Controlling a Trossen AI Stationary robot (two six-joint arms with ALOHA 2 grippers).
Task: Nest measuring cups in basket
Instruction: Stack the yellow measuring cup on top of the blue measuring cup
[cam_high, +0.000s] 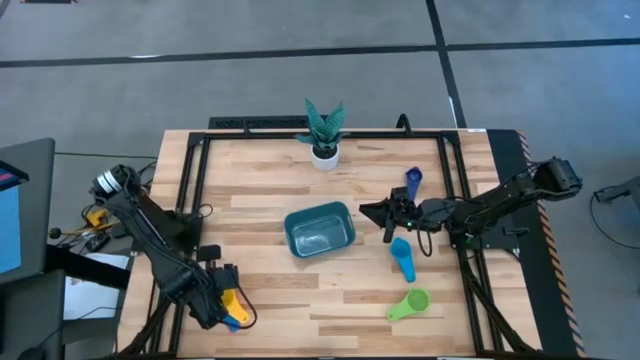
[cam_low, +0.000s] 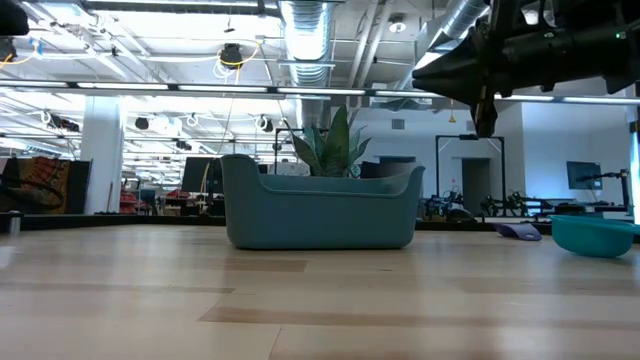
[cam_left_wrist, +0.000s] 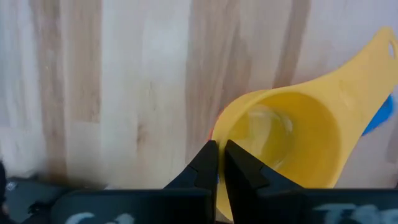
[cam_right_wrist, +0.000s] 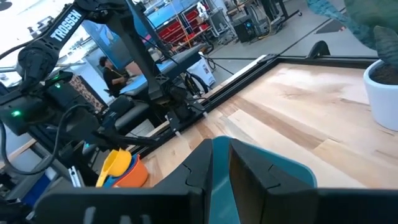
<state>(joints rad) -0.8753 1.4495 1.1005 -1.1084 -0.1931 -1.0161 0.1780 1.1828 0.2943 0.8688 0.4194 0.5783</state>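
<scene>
The teal basket (cam_high: 320, 231) (cam_low: 320, 212) stands mid-table. My right gripper (cam_high: 384, 217) (cam_right_wrist: 221, 163) hangs shut and empty above the table, just right of the basket. Loose on the table lie the dark blue cup (cam_high: 413, 180), the light blue cup (cam_high: 402, 258) (cam_low: 594, 235) and the green cup (cam_high: 410, 303). My left gripper (cam_high: 222, 303) (cam_left_wrist: 221, 157) is at the near left corner, shut on the yellow cup (cam_left_wrist: 286, 140). The yellow cup sits nested in an orange cup (cam_right_wrist: 134, 174), with a blue one (cam_high: 236, 322) between them. No red cup shows. My left gripper pinches the yellow cup's rim wall (cam_left_wrist: 219, 186), on the side away from its handle. One finger (cam_left_wrist: 245, 171) is inside the bowl and the other (cam_left_wrist: 199, 171) outside, coming from above and pointing down. The cup is lifted off the table.
A white pot with a green plant (cam_high: 324, 135) stands near the far edge, behind the basket. Black frame rails run along the table's left, right and far sides. Bare wood lies between the basket and the left gripper. A person sits beyond the table's left side (cam_right_wrist: 112, 74).
</scene>
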